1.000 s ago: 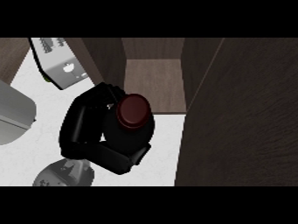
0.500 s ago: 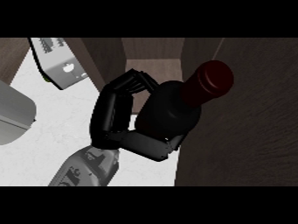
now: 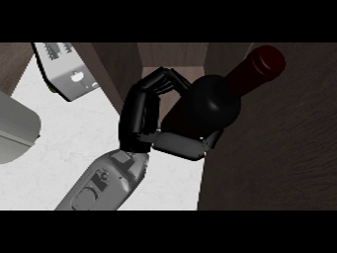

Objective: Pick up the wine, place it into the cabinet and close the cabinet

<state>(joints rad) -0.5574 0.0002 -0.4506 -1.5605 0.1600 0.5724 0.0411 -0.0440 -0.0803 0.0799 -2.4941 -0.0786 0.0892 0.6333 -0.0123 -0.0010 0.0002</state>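
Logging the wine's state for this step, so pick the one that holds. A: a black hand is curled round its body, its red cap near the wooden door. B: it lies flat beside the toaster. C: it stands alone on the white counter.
A: the hand wraps the wine bottle, its red cap up against the cabinet door.

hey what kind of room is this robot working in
Most likely a kitchen. A wine bottle is held in a hand beside an open wooden cabinet, a pale marbled counter runs below, and a small grey appliance stands at the back.
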